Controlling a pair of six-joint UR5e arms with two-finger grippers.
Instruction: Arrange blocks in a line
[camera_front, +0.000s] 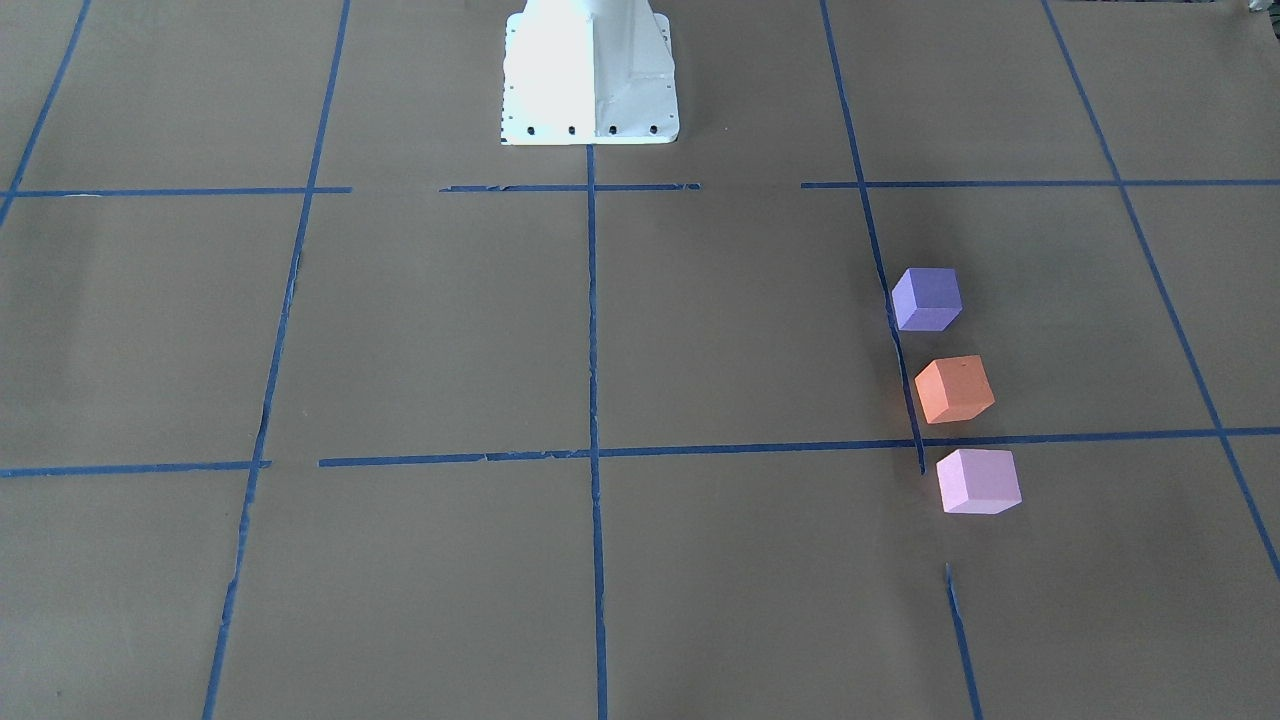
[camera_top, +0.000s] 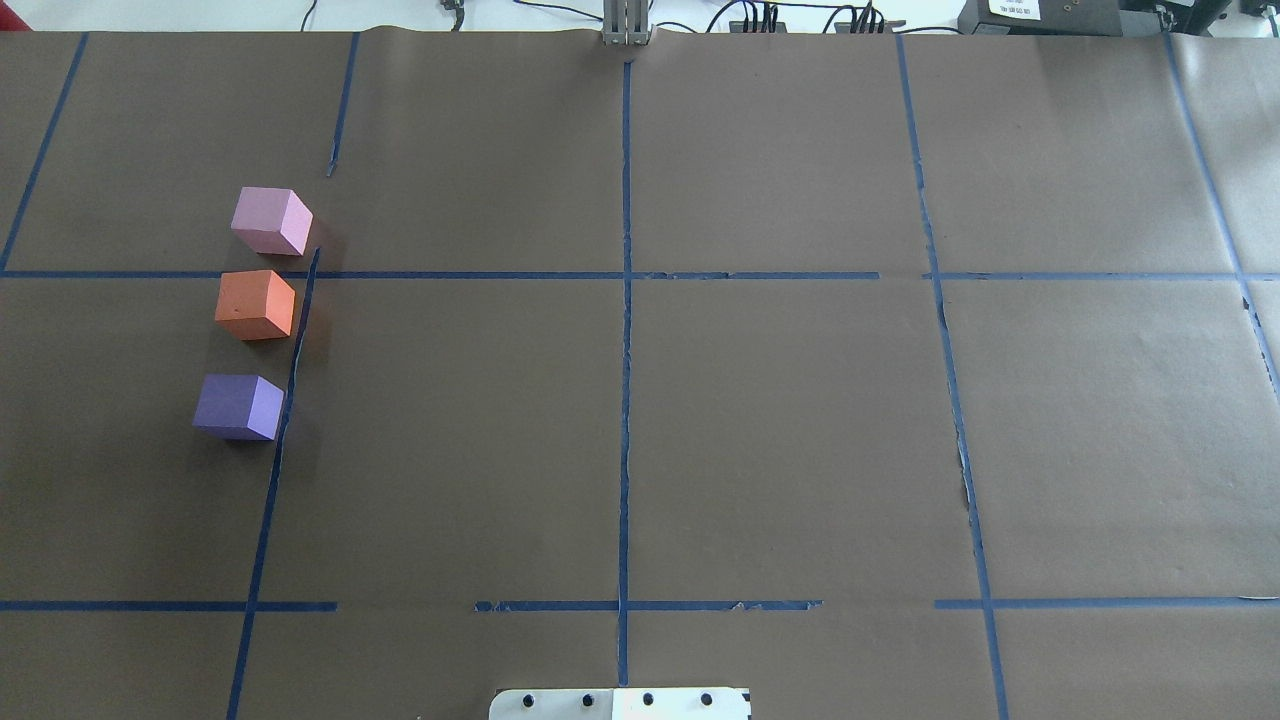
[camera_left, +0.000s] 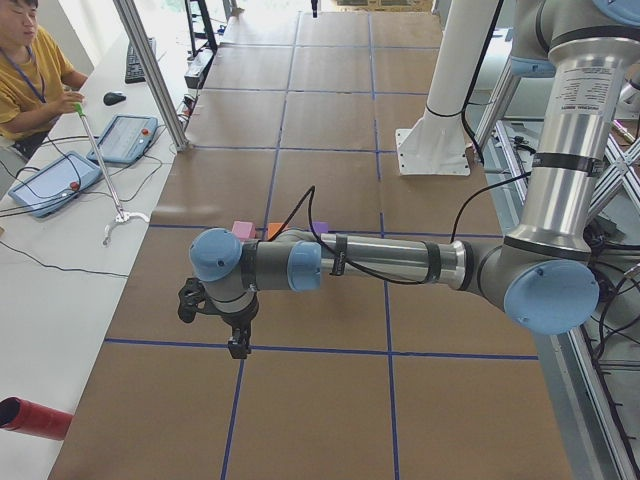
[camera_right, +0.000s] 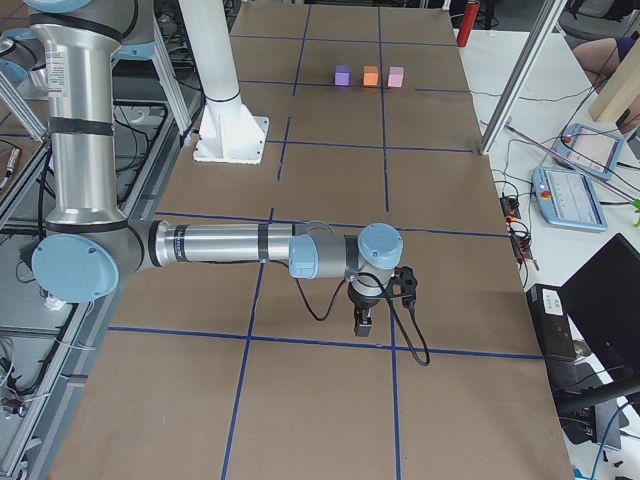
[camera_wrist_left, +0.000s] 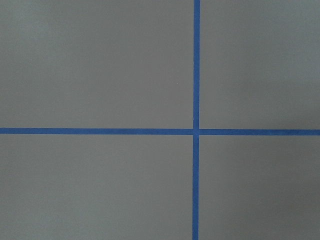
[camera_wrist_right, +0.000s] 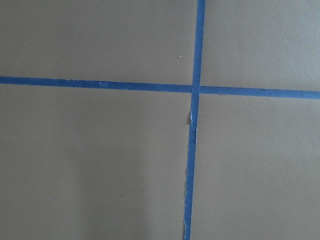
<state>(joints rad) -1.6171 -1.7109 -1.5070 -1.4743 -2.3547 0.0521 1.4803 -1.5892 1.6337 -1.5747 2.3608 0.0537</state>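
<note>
Three foam cubes stand in a line on the brown paper on the robot's left side. In the overhead view the pale pink block (camera_top: 271, 221) is farthest, the orange block (camera_top: 256, 304) in the middle and the violet block (camera_top: 239, 406) nearest. They also show in the front view as violet (camera_front: 927, 299), orange (camera_front: 954, 389) and pink (camera_front: 978, 481). The left gripper (camera_left: 237, 345) shows only in the left side view and hangs over the table away from the blocks. The right gripper (camera_right: 362, 325) shows in the right side view and at the top edge of the left one, far from them. I cannot tell whether either is open.
The white robot base (camera_front: 590, 75) stands at the table's middle edge. Blue tape lines (camera_top: 626, 300) grid the paper. An operator (camera_left: 30, 70) sits at a side bench with tablets (camera_left: 125, 138). Both wrist views show only paper and tape.
</note>
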